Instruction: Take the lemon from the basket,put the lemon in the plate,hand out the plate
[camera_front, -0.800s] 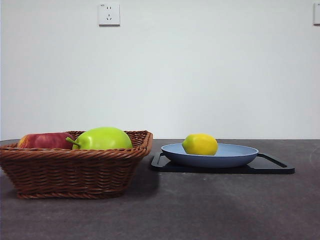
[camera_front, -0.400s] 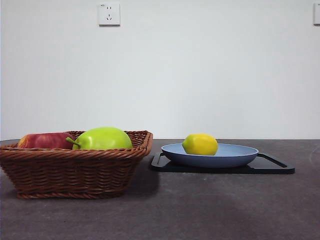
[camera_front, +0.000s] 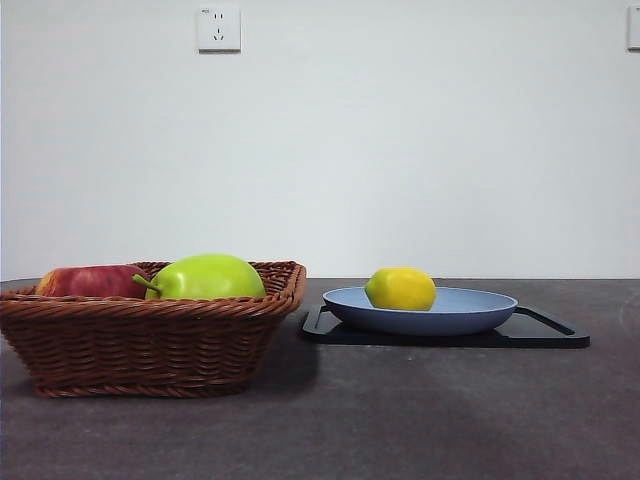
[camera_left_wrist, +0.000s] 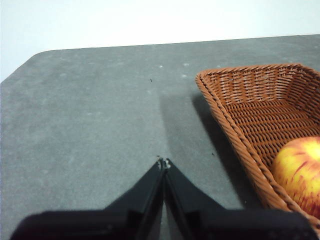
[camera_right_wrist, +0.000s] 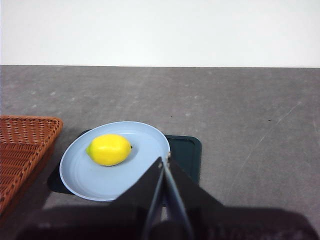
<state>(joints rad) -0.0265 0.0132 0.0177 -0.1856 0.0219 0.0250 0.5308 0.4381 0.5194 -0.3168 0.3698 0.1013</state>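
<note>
The yellow lemon (camera_front: 400, 288) lies in the light-blue plate (camera_front: 470, 315), which rests on a black tray (camera_front: 560, 338). The right wrist view shows the lemon (camera_right_wrist: 109, 149) on the left part of the plate (camera_right_wrist: 145, 145). My right gripper (camera_right_wrist: 165, 161) is shut and empty, held short of the plate. The brown wicker basket (camera_front: 150, 340) stands to the left with a green pear (camera_front: 205, 277) and a red apple (camera_front: 90, 281). My left gripper (camera_left_wrist: 163, 163) is shut and empty over the bare table beside the basket (camera_left_wrist: 235, 130). Neither arm shows in the front view.
The black tray (camera_right_wrist: 187, 150) pokes out from under the plate. The red apple (camera_left_wrist: 300, 170) lies in the basket's near corner. A white wall with a socket (camera_front: 218, 28) stands behind the grey table (camera_front: 400, 420).
</note>
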